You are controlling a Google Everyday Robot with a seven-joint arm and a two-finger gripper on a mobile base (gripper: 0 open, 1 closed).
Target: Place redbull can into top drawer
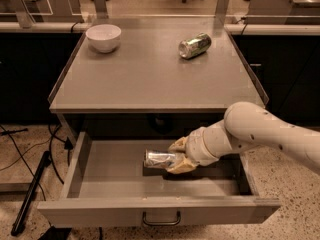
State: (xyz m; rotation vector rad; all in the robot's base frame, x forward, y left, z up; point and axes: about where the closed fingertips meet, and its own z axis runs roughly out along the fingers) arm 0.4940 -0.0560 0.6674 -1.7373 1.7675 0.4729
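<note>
I see two-finger gripper (pixel 176 156) inside wide grey metal top drawer (pixel 100 216), arm from 3 o'clock. Fingers closed on slim silver redbull can (pixel 160 159), sideways, low over drawer middle. Nearly done, I think. Left: let go, pull arm out.

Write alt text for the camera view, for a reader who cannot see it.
The gripper holds the redbull can sideways inside the open top drawer. On the table above sit a white bowl and a green-tinted can lying on its side.
</note>
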